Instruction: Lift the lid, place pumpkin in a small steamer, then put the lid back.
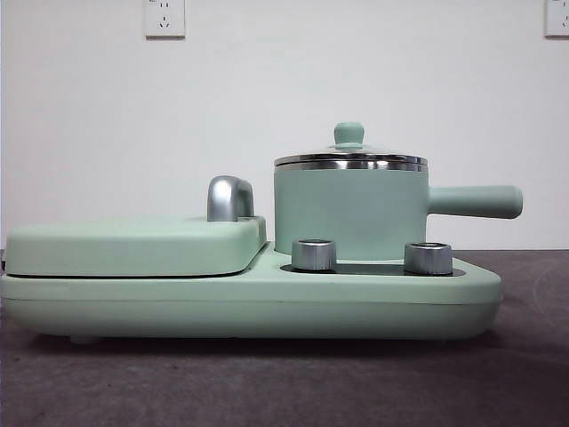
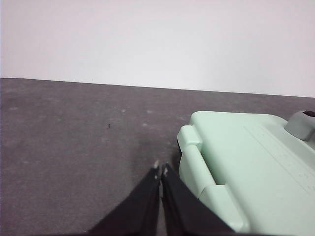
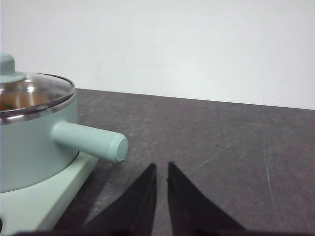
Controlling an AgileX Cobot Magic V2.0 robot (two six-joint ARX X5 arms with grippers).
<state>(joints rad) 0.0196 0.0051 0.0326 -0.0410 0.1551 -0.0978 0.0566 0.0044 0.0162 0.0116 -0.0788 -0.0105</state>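
While beside the griddle cover (image 1: 133, 245), the small steamer (image 1: 351, 213), lid (image 1: 350, 158) on.

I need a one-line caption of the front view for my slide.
Glass lid sits closed on the small steamer, beside the flat griddle cover; no gripper in view.

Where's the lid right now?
The lid sits on the steamer pot, right of the flat cover's chrome handle in the front view. Neither tool touches it.

Mint-green small steamer (image 1: 351, 213), dark-grey table (image 1: 284, 382)
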